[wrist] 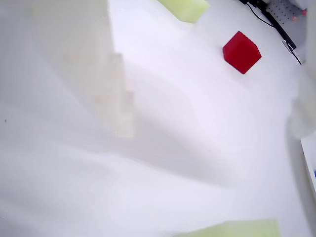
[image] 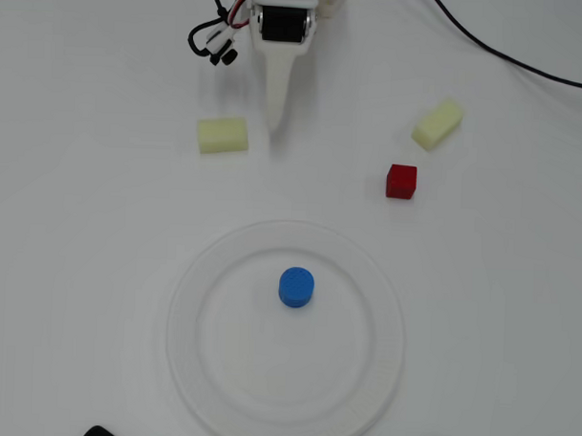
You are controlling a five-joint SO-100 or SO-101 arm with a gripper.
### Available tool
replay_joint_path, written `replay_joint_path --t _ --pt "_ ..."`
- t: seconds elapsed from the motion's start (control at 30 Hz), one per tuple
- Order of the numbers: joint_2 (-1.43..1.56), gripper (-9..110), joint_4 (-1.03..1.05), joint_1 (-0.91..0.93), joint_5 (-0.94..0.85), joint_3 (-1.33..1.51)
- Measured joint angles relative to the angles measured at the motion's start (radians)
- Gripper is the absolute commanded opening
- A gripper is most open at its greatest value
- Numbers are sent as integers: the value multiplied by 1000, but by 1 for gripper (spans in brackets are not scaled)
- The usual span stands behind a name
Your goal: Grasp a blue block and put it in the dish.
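Observation:
The blue block point(image: 296, 287), a short round cylinder, stands upright in the middle of the dish point(image: 182, 329), a large white plate at the front centre of the overhead view. My gripper point(image: 274, 127) is at the back of the table, well away from the dish, pointing toward it with its jaws partly open and nothing between them. In the wrist view a blurred white finger point(wrist: 74, 59) fills the left side, and a sliver of the dish's rim point(wrist: 309, 158) shows at the right edge. The blue block is not clearly in the wrist view.
A red cube point(image: 401, 181) lies right of the gripper and also shows in the wrist view point(wrist: 241, 52). One pale yellow block point(image: 223, 134) lies just left of the gripper tip, and another point(image: 438, 124) at the back right. A black cable point(image: 526, 65) crosses the back right corner.

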Motion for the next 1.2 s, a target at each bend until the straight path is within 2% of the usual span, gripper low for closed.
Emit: replay_joint_path --t 1.2 --pt "0 3 -9 0 -2 3"
